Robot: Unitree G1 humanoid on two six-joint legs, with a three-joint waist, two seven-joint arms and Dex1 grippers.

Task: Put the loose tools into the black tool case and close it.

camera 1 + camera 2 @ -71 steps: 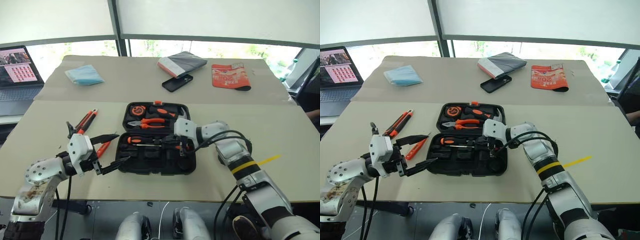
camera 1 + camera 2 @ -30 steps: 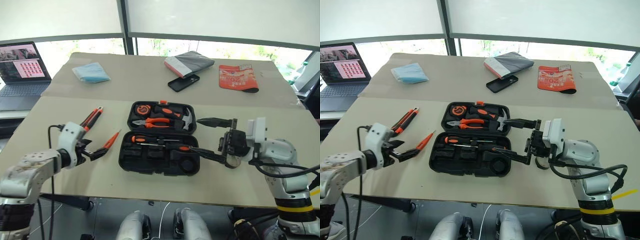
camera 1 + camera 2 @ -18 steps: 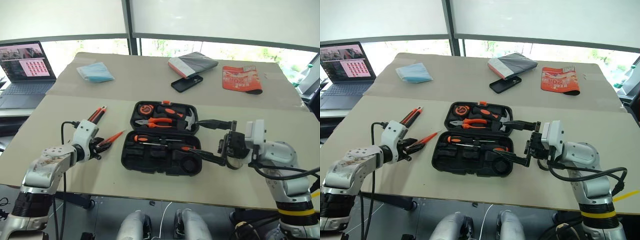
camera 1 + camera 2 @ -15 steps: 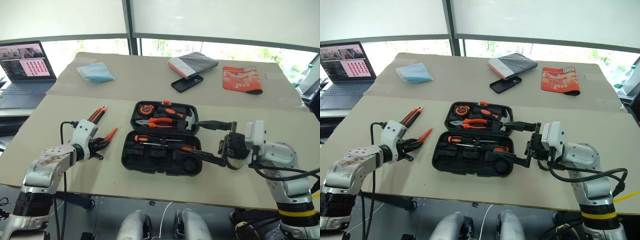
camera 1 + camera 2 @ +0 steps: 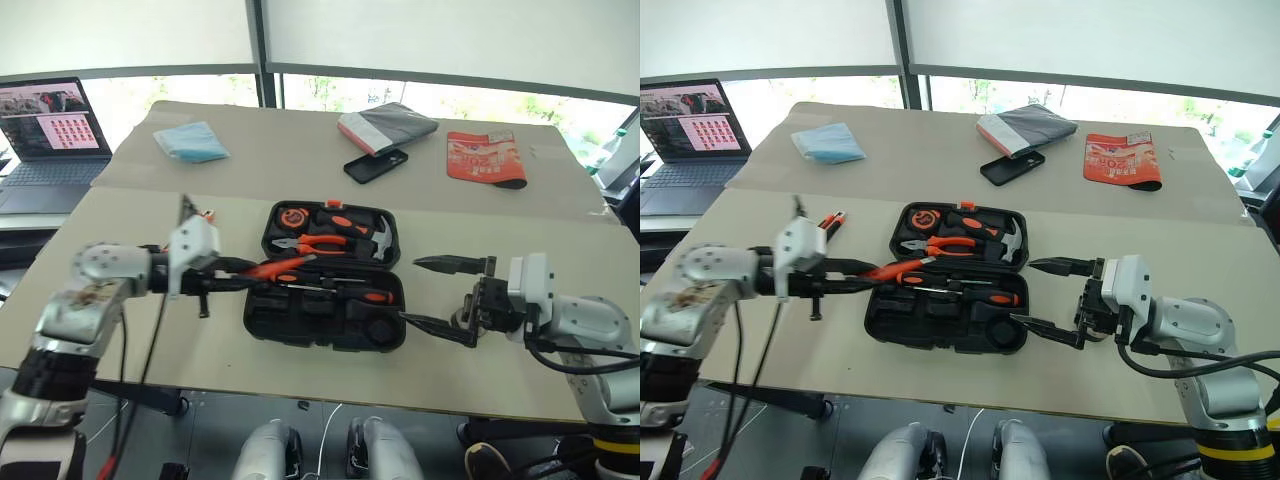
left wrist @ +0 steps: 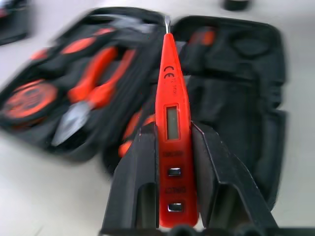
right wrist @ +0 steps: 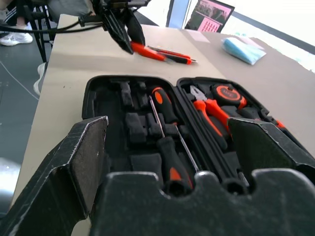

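**Pale bench before a bright window wall**

The scene is set on a broad bench (image 5: 150, 330) covered in beige sheet material, with a seam running across it where a second surface (image 5: 280, 140) is joined behind. A band of windows (image 5: 320, 95) is seen along the far edge, through which strong daylight and green foliage are admitted. Above the glass, white blinds (image 5: 450, 35) are drawn down, divided by a dark vertical frame post (image 5: 255, 45). A dark floor (image 5: 840, 430) is visible beneath the near edge of the bench.
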